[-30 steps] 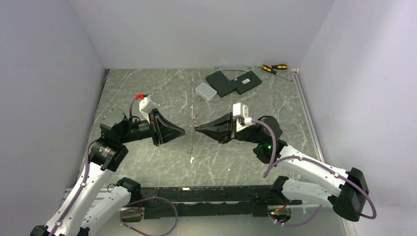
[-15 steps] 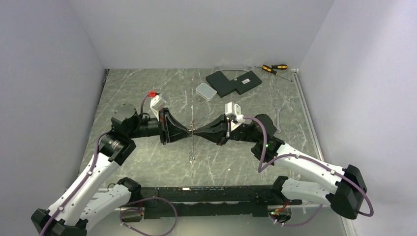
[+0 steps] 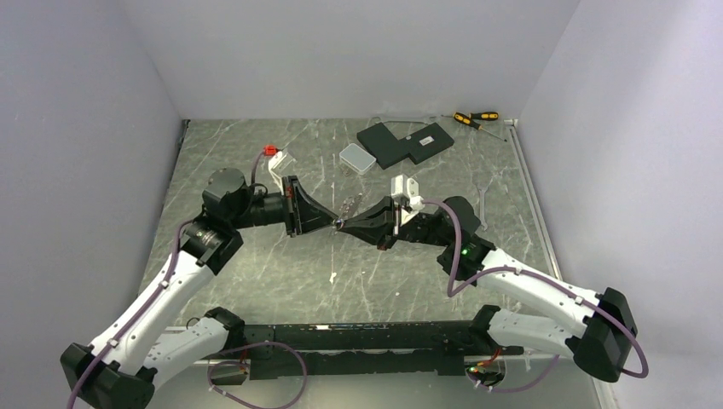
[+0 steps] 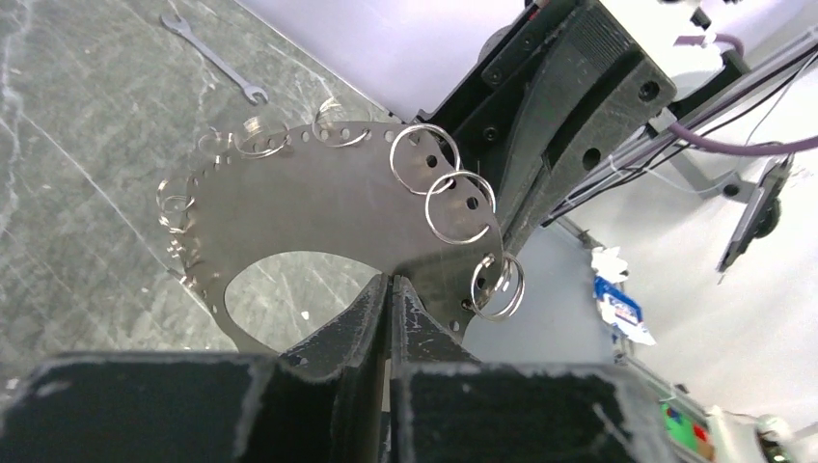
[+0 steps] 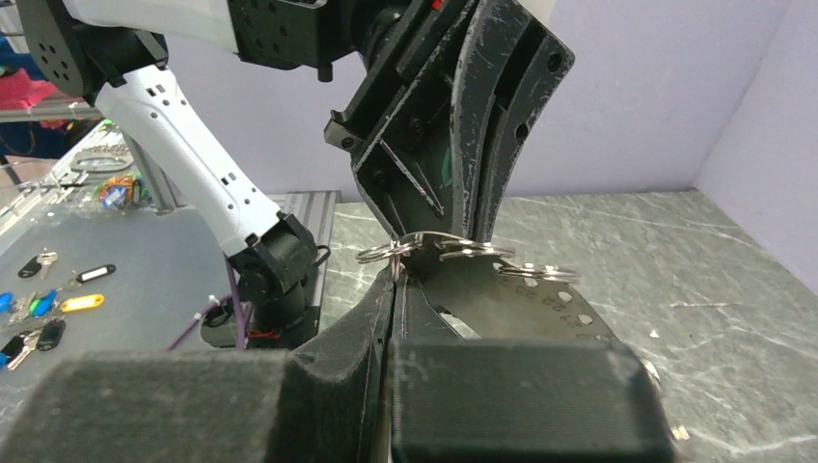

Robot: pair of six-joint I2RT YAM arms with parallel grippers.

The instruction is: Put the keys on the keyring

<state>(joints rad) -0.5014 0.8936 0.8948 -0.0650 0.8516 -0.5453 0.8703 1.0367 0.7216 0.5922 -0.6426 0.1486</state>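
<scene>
Two pincers meet nose to nose above the middle of the table. Both are clamped on the one keyring, which shows here as a flat silvery crescent plate with holes punched round its rim, held clear of the surface. The left pincer has its fingers pressed together on the plate's inner edge. The right pincer pinches it from the other side, its fingers likewise closed on the metal. The step in hand looks like a two-handed hold or hand-over of the keyring, with no key threaded yet. Next, I judge, one pincer must let go while the other steadies the plate and turns a ring toward the free arm, which then has to fetch a key. Counting gives one plate and at least six small wire rings hooked through its holes in the left wrist view, the farthest too blurred to total. Of the keys, none can be picked out on the table. A few tagged keys lie on a grey surface off its near edge. Elsewhere there are one wrench, one white box, two black slabs and two screwdrivers at the far right.
</scene>
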